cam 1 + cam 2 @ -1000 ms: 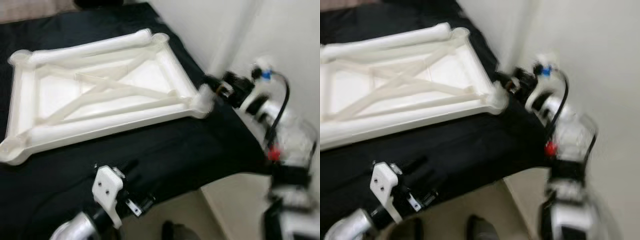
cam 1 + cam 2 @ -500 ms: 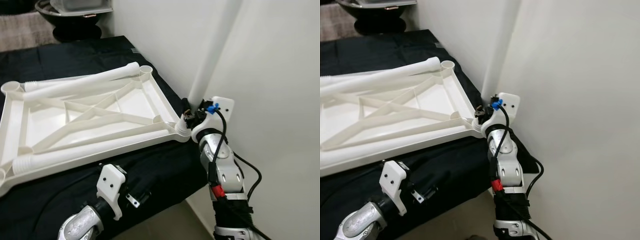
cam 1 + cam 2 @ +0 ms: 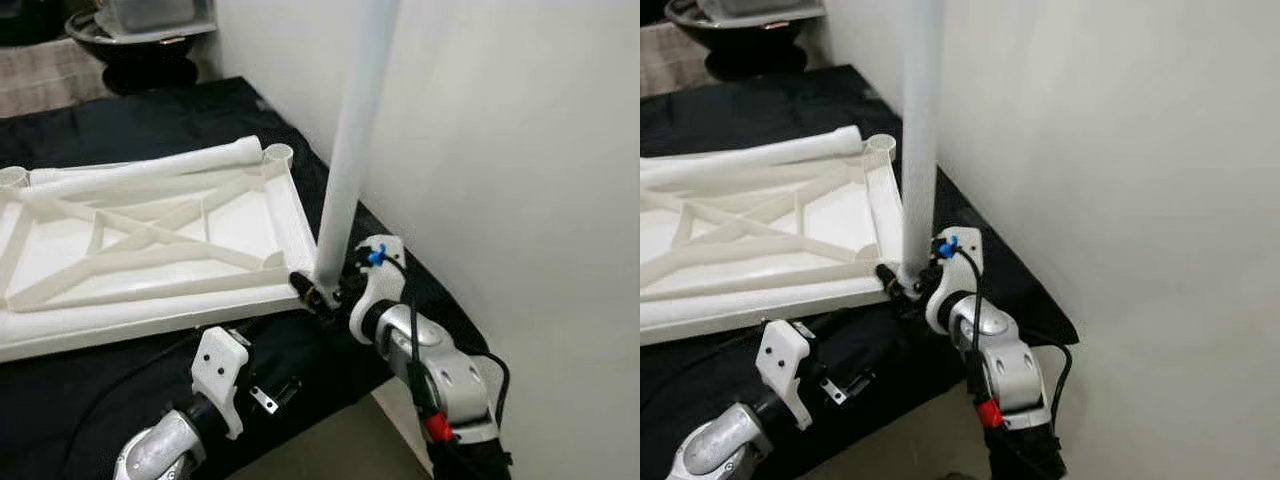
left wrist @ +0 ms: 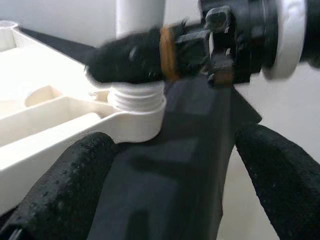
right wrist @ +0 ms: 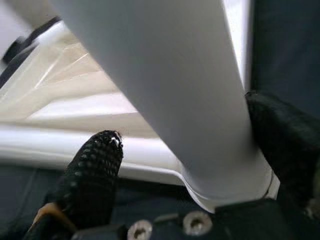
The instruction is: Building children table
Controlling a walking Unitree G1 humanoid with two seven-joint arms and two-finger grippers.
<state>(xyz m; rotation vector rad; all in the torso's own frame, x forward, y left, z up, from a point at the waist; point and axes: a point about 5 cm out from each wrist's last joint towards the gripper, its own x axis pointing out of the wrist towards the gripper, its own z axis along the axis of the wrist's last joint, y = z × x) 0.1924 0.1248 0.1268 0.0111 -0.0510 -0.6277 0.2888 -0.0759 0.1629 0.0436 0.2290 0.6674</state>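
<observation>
A white plastic table top [image 3: 292,215] lies upside down on a black cloth. One white leg [image 3: 345,150] stands almost upright in its near right corner socket [image 4: 137,112], with the threaded end showing. My right gripper [image 3: 318,290] is open around this leg just above the socket, a black finger [image 5: 95,175] on each side. Three more legs lie on the table top, two along the far edge [image 3: 150,170] and one along the near edge [image 3: 130,315]. My left gripper [image 4: 175,165] hangs open by the cloth's front edge, facing that corner, with nothing between its fingers [image 4: 65,185].
A white wall [image 3: 500,120] runs close along the right side of the cloth-covered surface. A dark bowl with a container [image 3: 140,40] stands at the far end. Beige floor [image 3: 330,450] shows below the front edge.
The camera has swung, so the whole scene shifted. The leg in my right gripper now stands nearer to upright than half a second ago. My left arm has stayed put.
</observation>
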